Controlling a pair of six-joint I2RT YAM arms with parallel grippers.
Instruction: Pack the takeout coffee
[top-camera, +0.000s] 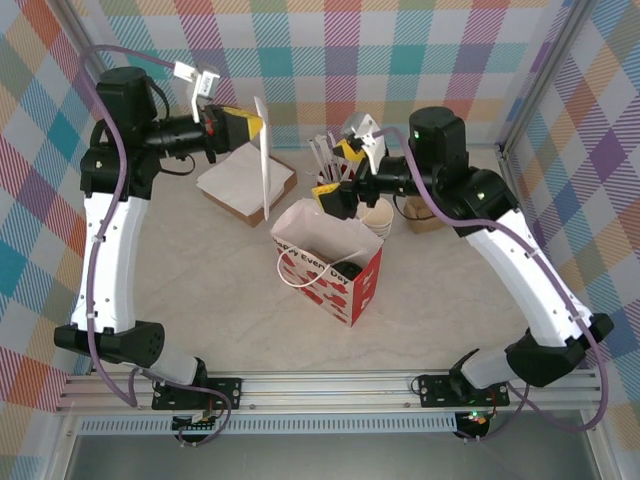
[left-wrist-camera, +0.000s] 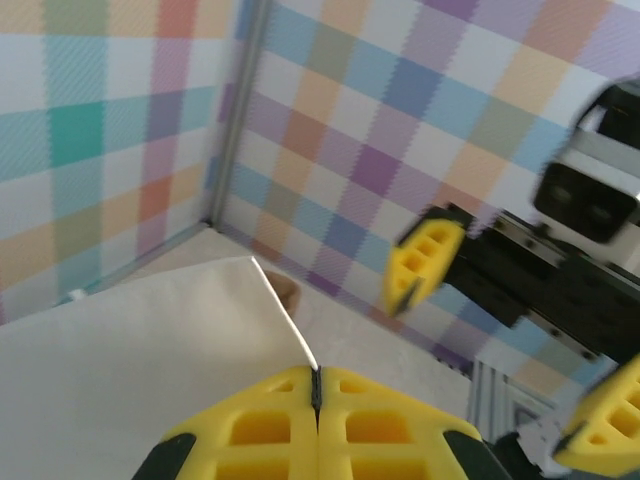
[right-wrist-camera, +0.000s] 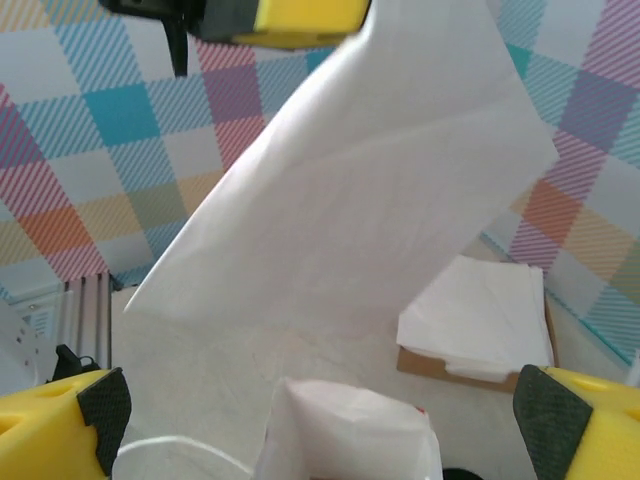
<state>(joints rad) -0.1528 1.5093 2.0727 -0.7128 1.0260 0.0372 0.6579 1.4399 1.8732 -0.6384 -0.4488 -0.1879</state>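
Adding a napkin (top-camera: 262, 160) seems the step: left end effector (top-camera: 250, 125) clamps it aloft, right end effector (top-camera: 338, 175) gapes wide beside the bag (top-camera: 345, 297), takeout coffee (top-camera: 337, 269) apparently inside, so next lower the sheet into that mouth.

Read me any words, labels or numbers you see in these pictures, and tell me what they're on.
"Every": on the upper band of the red and white paper bag; the words on either side of it are creased and too small to read.
White paper sheet: no print visible.
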